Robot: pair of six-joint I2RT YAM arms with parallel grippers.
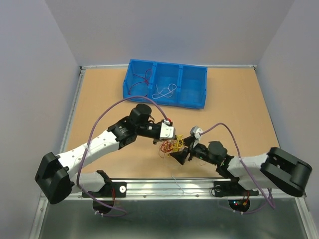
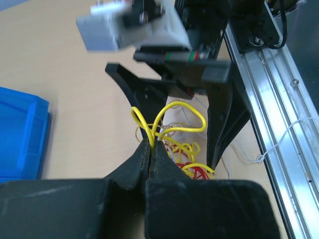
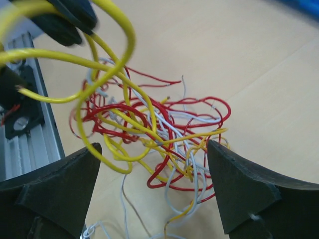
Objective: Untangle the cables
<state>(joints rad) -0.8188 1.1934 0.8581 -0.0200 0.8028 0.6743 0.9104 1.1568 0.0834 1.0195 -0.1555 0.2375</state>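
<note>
A tangled clump of red, yellow and white cables point(image 1: 171, 146) hangs above the tan table between the two arms. My left gripper point(image 2: 151, 145) is shut on a yellow cable point(image 2: 175, 115), which loops up from its fingertips. In the top view the left gripper point(image 1: 173, 140) points nearly sideways, toward the right gripper. My right gripper point(image 3: 153, 149) is open, with its two fingers on either side of the cables point(image 3: 164, 124) and touching none of them. The big yellow loop point(image 3: 107, 74) rises toward the left gripper's fingers point(image 3: 70, 20).
A blue three-compartment bin point(image 1: 193, 84) stands at the back, with a red cable point(image 1: 141, 82) in its left compartment and a white one point(image 1: 164, 90) in the middle. An aluminium rail point(image 1: 169, 186) runs along the near edge; a thin white wire point(image 2: 281, 139) lies over it.
</note>
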